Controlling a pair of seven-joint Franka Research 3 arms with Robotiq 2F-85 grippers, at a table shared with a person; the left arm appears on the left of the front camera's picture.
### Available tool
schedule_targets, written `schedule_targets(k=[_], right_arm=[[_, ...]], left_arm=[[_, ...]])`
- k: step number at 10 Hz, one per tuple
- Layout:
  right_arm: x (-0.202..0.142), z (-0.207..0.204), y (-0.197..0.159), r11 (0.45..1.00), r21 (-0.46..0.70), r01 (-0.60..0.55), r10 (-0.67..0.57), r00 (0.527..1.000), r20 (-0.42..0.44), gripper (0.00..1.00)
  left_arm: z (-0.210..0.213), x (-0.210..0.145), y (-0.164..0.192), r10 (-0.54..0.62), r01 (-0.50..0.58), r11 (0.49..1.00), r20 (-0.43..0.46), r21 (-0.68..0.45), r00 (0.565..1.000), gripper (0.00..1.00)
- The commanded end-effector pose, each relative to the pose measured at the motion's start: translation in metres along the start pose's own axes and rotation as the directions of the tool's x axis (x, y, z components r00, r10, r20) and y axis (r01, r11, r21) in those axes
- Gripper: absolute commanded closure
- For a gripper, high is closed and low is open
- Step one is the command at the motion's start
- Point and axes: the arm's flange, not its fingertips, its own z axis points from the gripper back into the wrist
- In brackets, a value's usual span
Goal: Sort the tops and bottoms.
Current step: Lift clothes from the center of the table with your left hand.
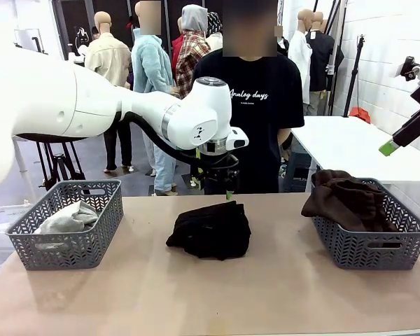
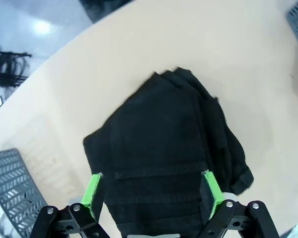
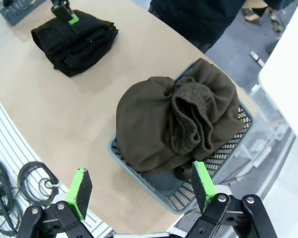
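Observation:
A folded black garment (image 1: 210, 229), one of the bottoms, lies at the table's middle. My left gripper (image 1: 228, 189) hangs open just above its far edge. In the left wrist view the garment (image 2: 169, 148) spreads between and beyond the green pads (image 2: 93, 196), with the left gripper (image 2: 151, 196) empty. Dark brown trousers (image 1: 343, 199) are heaped in the right basket (image 1: 364, 248). A light grey top (image 1: 66, 218) lies in the left basket (image 1: 28, 241). My right gripper (image 1: 395, 143) is raised at the far right. It (image 3: 139, 186) stands open high over the trousers (image 3: 179, 119).
A person in a black T-shirt with white lettering (image 1: 248, 94) stands at the table's far edge, behind the black garment. A white table (image 1: 350, 143) stands at the back right. The left basket's corner (image 2: 10, 178) lies well to the left of the left gripper. Cables (image 3: 20, 188) lie on the floor.

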Motion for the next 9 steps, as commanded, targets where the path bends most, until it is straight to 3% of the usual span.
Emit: schedule_targets(k=[1, 5, 9], right_arm=[[0.002, 0.000, -0.001, 1.000, 0.010, 0.007, -0.007, 1.000, 0.001, 0.00], [0.002, 0.000, -0.001, 1.000, 0.010, 0.007, -0.007, 1.000, 0.001, 0.00], [0.002, 0.000, -0.001, 1.000, 0.010, 0.007, -0.007, 1.000, 0.001, 0.00]], left_arm=[[-0.012, 0.018, -0.018, 0.093, -0.088, 0.991, -0.042, 0.101, 0.995, 0.00], [-0.036, 0.009, -0.015, 0.191, -0.194, 0.981, -0.179, -0.002, 0.965, 0.00], [-0.044, -0.001, -0.009, 0.265, -0.290, 0.952, -0.206, -0.101, 0.942, 0.00]])
